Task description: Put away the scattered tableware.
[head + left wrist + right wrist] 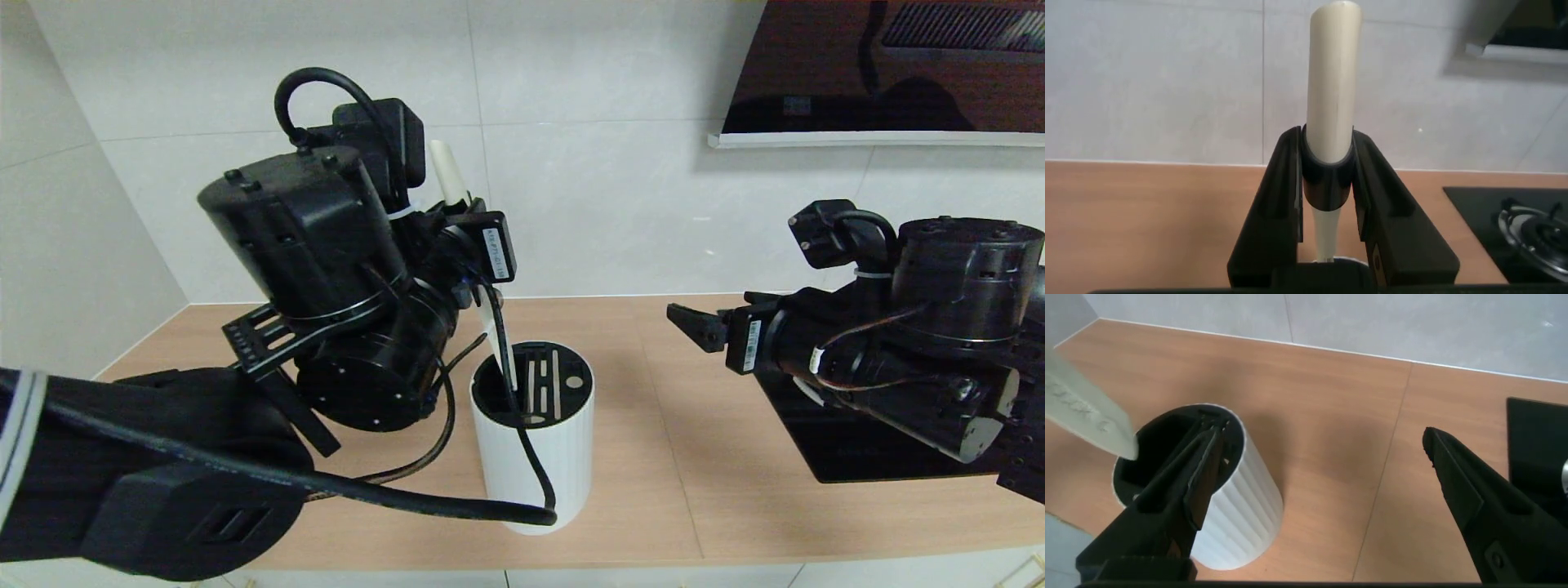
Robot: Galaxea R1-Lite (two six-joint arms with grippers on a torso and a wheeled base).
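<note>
While the knife [1331,73] is held by its cream handle, its long axis stands close to vertical, blade down. The blade [500,339] has its tip at the open mouth of the white holder [535,457], which stands on the desk [653,474]. The left gripper [1328,192] sits above and to the left of the holder, and its fingers [1288,204] pinch the handle from both sides. The coming move is judged to be a straight descent along the blade axis (whether the tip has entered the opening or only reached the rim cannot be told). The right gripper [1320,431] hangs beside the holder, toward the cooktop [824,457], with fingers spread and holding nothing. The left arm is the nearer one.
</note>
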